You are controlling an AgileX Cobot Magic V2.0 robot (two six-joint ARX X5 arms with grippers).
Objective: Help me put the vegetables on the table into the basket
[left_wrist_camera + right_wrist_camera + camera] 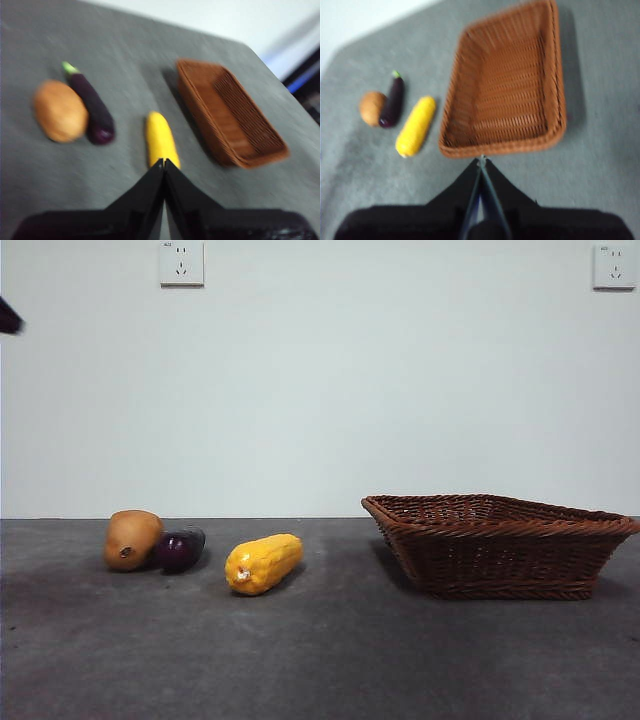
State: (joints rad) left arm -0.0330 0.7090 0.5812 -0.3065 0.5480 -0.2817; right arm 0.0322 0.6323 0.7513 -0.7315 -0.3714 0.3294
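Nearest the front camera stretches the dark grey table (330, 660), bare of arms apart from a black tip at the upper corner. On it sits the brown wicker basket (500, 545), with nothing inside, directly ahead of the right gripper (481, 161), whose jaws are pressed together, holding nothing, high above the surface. Beside the basket, just ahead of the left gripper (164, 162), lies the yellow corn cob (264, 562); this gripper too hangs above the table with its jaws closed on nothing. Farther from both grippers rests the tan potato (131, 538), and the dark purple eggplant (180, 548) lies touching it, between potato and corn.
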